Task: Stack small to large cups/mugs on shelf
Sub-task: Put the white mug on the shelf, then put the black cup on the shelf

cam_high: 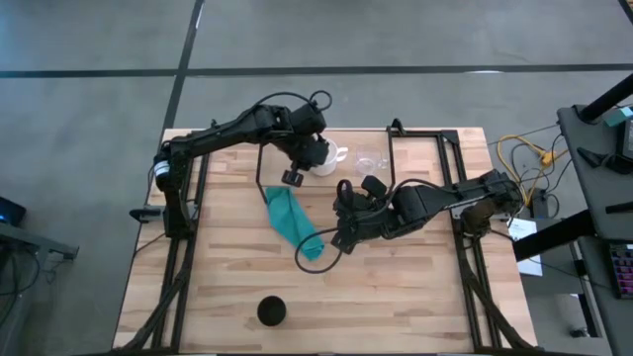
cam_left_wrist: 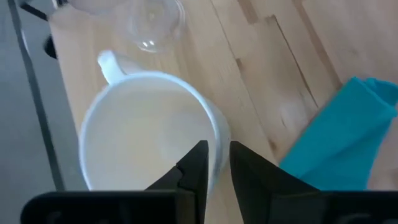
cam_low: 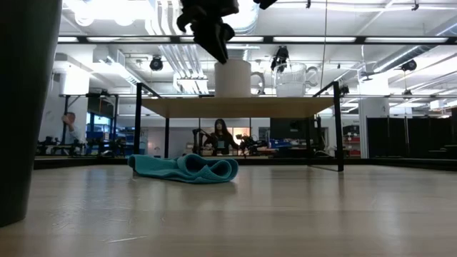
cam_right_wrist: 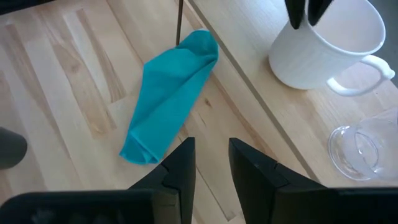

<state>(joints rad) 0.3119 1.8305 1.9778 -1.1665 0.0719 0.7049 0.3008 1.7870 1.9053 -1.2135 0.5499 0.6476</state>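
Waiting down on the table, the black cup [cam_high: 272, 311] is unshelved; the right gripper [cam_high: 345, 226] is idling narrowly parted beside the teal cloth [cam_high: 293, 222]; farther back, the left gripper [cam_left_wrist: 214, 163] is straddling the white mug [cam_left_wrist: 146, 134] rim on the shelf [cam_low: 235, 106], glass cup [cam_high: 370, 158] alongside

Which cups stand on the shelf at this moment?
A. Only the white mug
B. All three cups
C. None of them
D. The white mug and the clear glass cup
D: the white mug and the clear glass cup stand on the shelf; the black cup is down on the table.
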